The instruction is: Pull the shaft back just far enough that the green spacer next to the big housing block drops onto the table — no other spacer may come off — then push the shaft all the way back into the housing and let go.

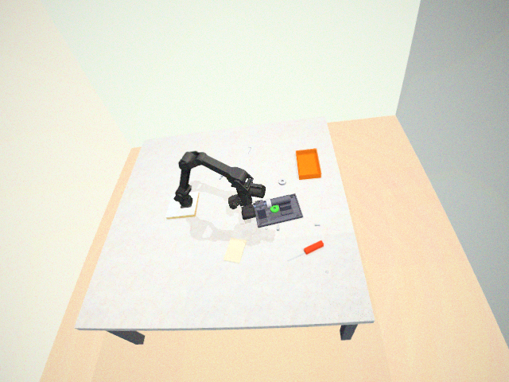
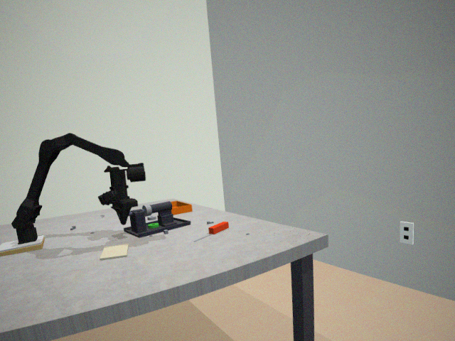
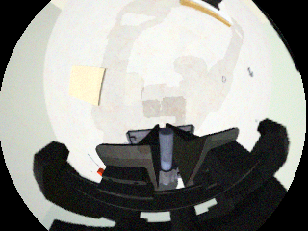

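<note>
My gripper [image 2: 124, 221] [image 3: 162, 126] is shut on the grey shaft [image 3: 166, 155], just outside the small end post [image 2: 138, 221]. The shaft runs through that post toward the big dark housing block [image 1: 282, 201] [image 2: 166, 216]. A white spacer [image 1: 269, 203] [image 2: 146, 209] sits around the shaft, between the post and the housing block, close to the block. The green spacer [image 1: 274, 208] [image 2: 153, 225] lies flat on the dark base plate [image 1: 297, 217] [image 2: 182, 222], below the shaft and off it. The shaft's far end is hidden.
An orange tray [image 1: 308, 164] [image 2: 182, 207] stands behind the fixture. A grey ring [image 1: 281, 181] [image 2: 151, 217] lies between them. A red-handled screwdriver [image 1: 313, 247] [image 2: 218, 227] and a yellow note [image 1: 235, 250] [image 2: 114, 251] [image 3: 88, 85] lie nearer the front, with small metal parts scattered around.
</note>
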Action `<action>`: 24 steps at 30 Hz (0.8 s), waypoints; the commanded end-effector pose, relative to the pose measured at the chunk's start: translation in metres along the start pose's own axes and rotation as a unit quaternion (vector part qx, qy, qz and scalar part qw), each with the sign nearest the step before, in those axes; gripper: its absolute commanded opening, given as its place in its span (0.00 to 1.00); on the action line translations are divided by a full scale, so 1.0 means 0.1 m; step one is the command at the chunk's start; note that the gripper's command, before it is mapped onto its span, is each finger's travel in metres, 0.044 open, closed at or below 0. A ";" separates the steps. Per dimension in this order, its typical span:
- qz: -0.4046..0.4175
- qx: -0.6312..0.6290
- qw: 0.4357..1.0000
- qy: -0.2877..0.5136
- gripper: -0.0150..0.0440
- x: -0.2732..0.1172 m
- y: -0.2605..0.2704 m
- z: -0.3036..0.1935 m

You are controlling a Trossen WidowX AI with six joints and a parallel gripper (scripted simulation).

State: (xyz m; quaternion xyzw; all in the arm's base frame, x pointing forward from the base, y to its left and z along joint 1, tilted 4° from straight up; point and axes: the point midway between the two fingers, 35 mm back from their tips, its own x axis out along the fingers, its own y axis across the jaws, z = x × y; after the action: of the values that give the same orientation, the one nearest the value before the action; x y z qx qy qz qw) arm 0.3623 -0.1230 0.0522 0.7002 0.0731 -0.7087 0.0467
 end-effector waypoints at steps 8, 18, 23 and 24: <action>-0.002 0.001 1.000 0.006 0.25 -0.02 -0.01 -0.07; -0.002 0.001 1.000 0.006 0.25 -0.02 -0.01 -0.10; -0.002 0.001 1.000 0.006 0.25 -0.02 -0.01 -0.11; -0.002 0.001 1.000 0.007 0.25 -0.02 -0.01 -0.11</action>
State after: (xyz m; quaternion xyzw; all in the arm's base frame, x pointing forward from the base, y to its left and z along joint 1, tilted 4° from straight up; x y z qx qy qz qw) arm 0.3694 -0.1218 0.0523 0.7003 0.0732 -0.7085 0.0467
